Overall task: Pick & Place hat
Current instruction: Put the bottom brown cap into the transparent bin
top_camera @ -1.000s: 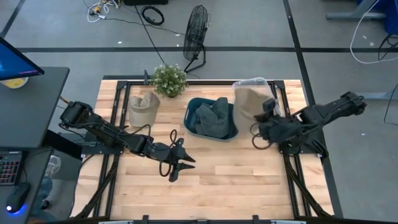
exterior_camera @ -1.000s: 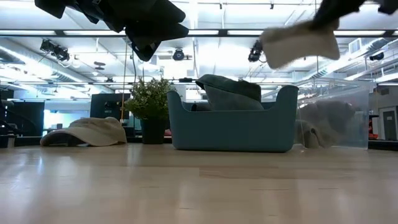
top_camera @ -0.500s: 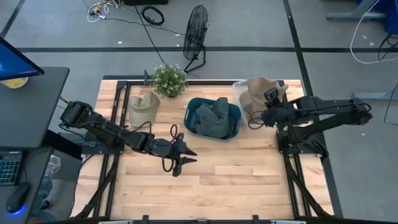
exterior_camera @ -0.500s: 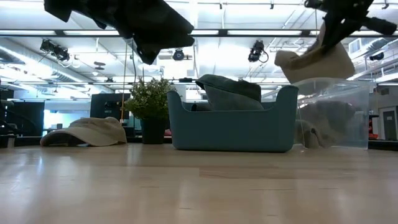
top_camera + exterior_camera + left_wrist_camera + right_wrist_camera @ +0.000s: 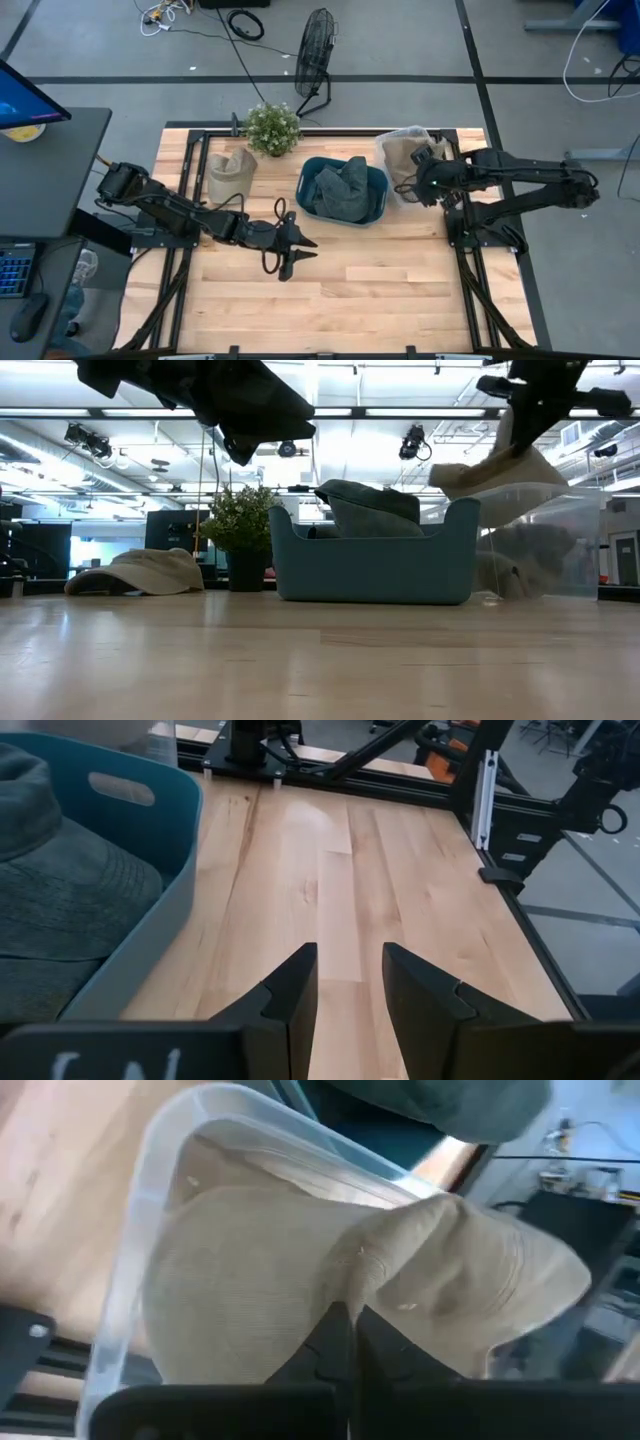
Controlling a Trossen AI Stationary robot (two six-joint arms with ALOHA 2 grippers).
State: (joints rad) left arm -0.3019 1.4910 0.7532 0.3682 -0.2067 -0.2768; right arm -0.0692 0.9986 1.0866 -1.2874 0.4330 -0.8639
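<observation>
The left gripper hangs above the bare middle of the wooden table, fingers a little apart and holding nothing. Beyond it stands the blue bin with a grey-green hat piled inside. Farther right, the right gripper is pinched together on a tan hat, holding it over the clear plastic bin at the table's back right corner; another tan cloth lies inside that bin. At the back left lies a beige cap beside a potted plant. Compared with half a second ago, the tan hat hangs lower over the clear bin, and the left arm has barely shifted.
</observation>
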